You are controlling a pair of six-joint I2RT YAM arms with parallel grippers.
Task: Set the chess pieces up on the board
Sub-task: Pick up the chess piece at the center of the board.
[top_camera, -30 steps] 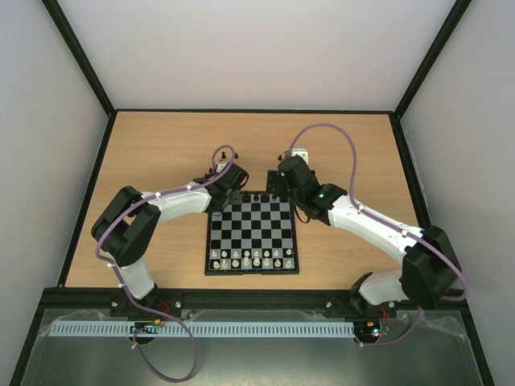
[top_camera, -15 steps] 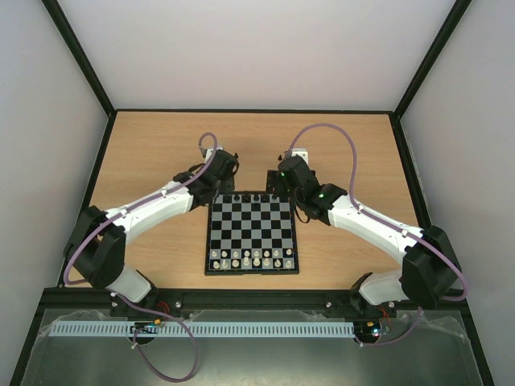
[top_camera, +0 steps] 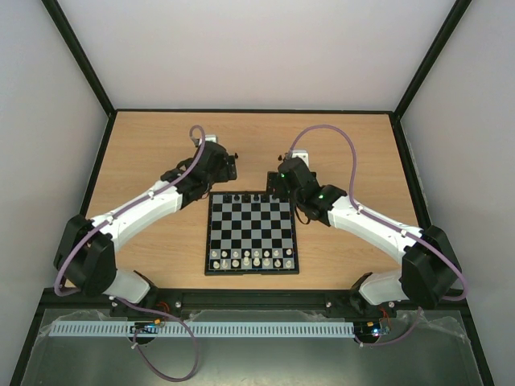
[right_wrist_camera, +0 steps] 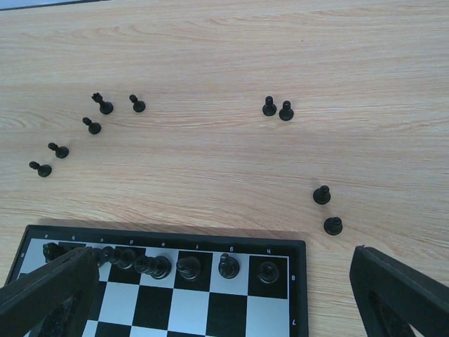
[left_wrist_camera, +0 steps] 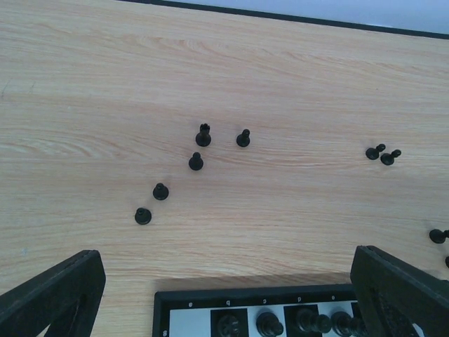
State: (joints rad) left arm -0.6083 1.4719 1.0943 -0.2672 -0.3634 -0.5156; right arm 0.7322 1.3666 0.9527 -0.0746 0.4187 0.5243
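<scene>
While some black chess pieces (right_wrist_camera: 188, 266) stand on the far row of the board (right_wrist_camera: 210, 237), others sit loose on the table (right_wrist_camera: 210, 42) just past it. My left gripper (left_wrist_camera: 228, 295) and right gripper (right_wrist_camera: 224, 295) both hang above, spread wide, holding nothing.

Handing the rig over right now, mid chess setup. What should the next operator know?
Left gripper: jaws open, empty. Right gripper: jaws open, empty. Both hover by the board's far edge.
Done: several black chess pieces stand on its far row; white pieces fill the near side.
To do: nine loose black pieces lie on the table beyond the board, five to the left, two pairs to the right.
</scene>
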